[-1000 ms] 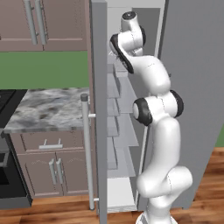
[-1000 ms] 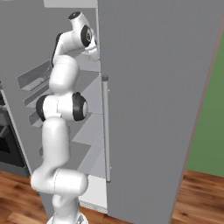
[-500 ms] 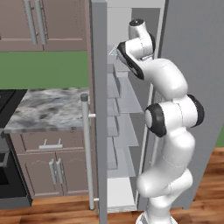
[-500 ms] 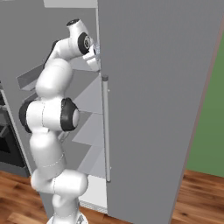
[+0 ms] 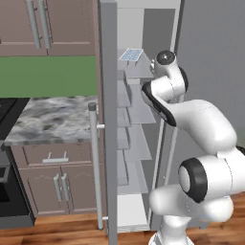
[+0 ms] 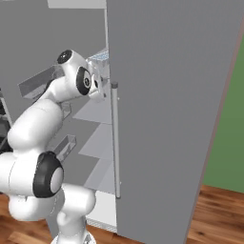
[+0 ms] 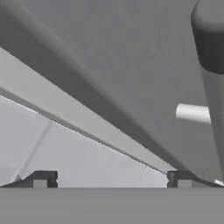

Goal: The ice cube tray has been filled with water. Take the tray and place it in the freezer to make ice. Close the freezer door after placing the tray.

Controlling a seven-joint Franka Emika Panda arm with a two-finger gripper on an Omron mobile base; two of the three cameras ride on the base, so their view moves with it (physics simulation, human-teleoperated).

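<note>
One ice cube tray [image 5: 130, 54] lies on the freezer's [image 5: 143, 100] top shelf; the empty, wide-open gripper [image 7: 111, 179] faces away; the freezer door [image 5: 108, 119] stands open to the arm's left.

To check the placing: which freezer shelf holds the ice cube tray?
The top shelf: the ice cube tray lies on it, while the lower shelves are bare.

A rendered home kitchen. Shown by brown wooden wall cabinets [image 5: 43, 26] with bar handles, matching base cabinets [image 5: 60, 184] beneath a grey marbled countertop [image 5: 52, 118], a dark stove [image 5: 8, 191] at the left edge, green painted wall [image 5: 48, 76], wood plank floor [image 6: 214, 214], and a tall grey two-door fridge [image 6: 176, 105] with the freezer [image 5: 136, 119] standing open on stacked pale shelves.
</note>
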